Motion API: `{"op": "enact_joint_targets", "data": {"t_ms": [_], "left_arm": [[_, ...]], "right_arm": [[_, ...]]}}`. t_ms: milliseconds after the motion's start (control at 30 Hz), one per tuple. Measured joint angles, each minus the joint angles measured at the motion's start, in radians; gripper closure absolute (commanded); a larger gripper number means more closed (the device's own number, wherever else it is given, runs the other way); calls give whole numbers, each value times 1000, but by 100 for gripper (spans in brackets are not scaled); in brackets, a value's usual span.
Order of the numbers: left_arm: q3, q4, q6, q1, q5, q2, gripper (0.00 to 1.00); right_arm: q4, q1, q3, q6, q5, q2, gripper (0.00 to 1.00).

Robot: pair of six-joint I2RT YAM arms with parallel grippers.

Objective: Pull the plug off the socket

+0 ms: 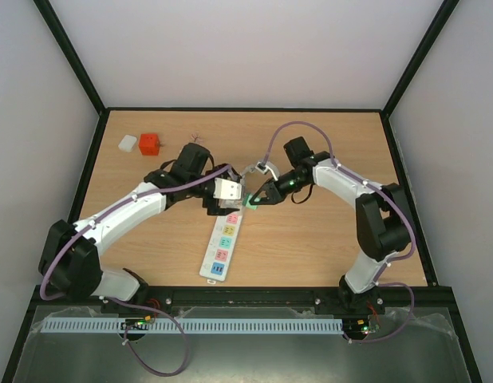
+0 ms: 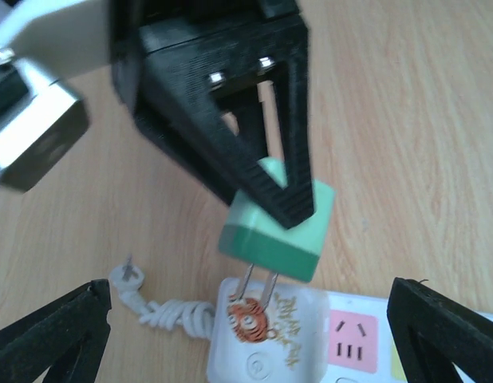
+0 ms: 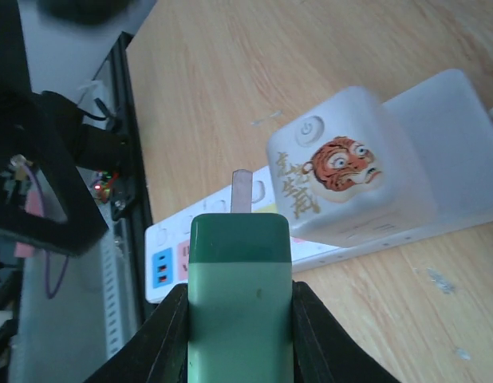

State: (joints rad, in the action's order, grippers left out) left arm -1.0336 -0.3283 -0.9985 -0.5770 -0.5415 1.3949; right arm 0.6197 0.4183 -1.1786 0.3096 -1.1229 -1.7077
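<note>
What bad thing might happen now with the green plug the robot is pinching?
1. The green plug has its prongs barely clear of the white power strip. The left gripper is open around the strip's end, not holding it. If a prong catches, the strip may lift or slide.
2. The right gripper pinches the plug at a tilt, so it might slip out and drop onto the strip.

Red cube [image 1: 149, 144] just R of white block [image 1: 128, 143], far-L corner of wood tbl [image 1: 326, 239].
</note>
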Motion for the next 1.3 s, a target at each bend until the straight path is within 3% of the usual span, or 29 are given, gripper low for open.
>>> {"op": "enact_joint_targets", "data": {"t_ms": [333, 533, 733, 900, 967, 1033, 1133, 1300], "left_arm": [[-35, -66, -65, -100, 56, 42, 16], [-41, -66, -84, -167, 121, 72, 36], [-42, -62, -78, -175, 164, 73, 49], [-24, -46, -74, -175, 192, 68, 56], [-15, -43, -60, -174, 193, 61, 57], [-10, -42, -37, -163, 190, 52, 58], [-2, -45, 2, -115, 174, 38, 58], [1, -68, 56, 5, 119, 12, 58]], "right_arm": [[53, 6, -30, -3, -124, -21, 95], [96, 20, -39, 16, -159, -29, 94], [135, 23, -46, 34, -185, -50, 94], [193, 23, -89, 82, -203, -99, 71], [217, 23, -102, 113, -208, -111, 52], [240, 24, -108, 139, -219, -113, 41], [258, 21, -113, 166, -235, -109, 30], [253, -10, -110, 181, -244, -84, 25]]}}
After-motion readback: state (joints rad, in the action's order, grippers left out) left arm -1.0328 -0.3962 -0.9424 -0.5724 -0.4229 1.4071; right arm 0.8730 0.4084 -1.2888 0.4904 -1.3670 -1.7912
